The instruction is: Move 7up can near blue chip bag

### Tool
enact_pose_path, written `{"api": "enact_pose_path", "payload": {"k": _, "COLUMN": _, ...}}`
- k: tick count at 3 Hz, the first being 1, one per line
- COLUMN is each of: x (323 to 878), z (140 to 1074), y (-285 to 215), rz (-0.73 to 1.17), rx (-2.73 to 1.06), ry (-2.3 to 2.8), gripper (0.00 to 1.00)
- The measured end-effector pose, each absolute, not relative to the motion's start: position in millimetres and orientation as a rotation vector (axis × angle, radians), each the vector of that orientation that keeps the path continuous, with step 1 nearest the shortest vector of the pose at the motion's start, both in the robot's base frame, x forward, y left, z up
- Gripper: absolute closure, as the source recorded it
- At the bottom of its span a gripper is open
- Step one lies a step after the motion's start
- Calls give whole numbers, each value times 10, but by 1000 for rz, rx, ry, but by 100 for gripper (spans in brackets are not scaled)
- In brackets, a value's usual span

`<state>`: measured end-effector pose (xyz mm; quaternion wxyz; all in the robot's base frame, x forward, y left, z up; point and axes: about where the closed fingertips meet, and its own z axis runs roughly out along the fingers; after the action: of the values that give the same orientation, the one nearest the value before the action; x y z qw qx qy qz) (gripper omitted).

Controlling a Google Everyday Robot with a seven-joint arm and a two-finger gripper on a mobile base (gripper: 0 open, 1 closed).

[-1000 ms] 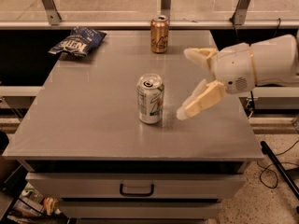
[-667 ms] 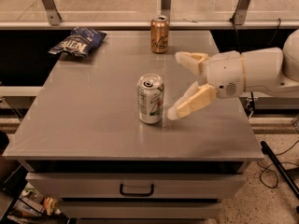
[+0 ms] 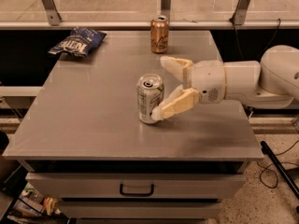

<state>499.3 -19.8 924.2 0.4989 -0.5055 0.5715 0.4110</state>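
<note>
The 7up can (image 3: 149, 98), silver-white with green lettering, stands upright near the middle of the grey table (image 3: 93, 120). The blue chip bag (image 3: 77, 41) lies at the table's far left corner. My gripper (image 3: 161, 87) reaches in from the right at the can's height, open. Its near finger tip (image 3: 161, 112) is right at the can's lower right side; its far finger (image 3: 174, 65) is behind and to the right of the can, apart from it. The can is not between closed jaws.
A golden-brown can (image 3: 159, 34) stands upright at the table's far edge, behind the gripper. A railing with metal posts (image 3: 49, 6) runs behind the table. A drawer with a handle (image 3: 136, 189) is below the front edge. Cables lie on the floor at right.
The gripper has moved left toward the 7up can, its near finger now reaching the can's side. The can and the bag have not moved.
</note>
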Motion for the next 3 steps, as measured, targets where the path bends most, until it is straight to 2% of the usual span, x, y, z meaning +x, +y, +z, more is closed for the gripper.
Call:
{"api": "enact_pose_path", "payload": {"k": 2, "x": 5122, "z": 9030, "y": -37, "rz": 938, "rx": -1145, "ry": 1309, "gripper": 0}}
{"api": "enact_pose_path", "payload": {"k": 3, "x": 5180, "z": 8968, "y": -50, "rz": 882, "rx": -1133, "ry": 1300, "gripper": 18}}
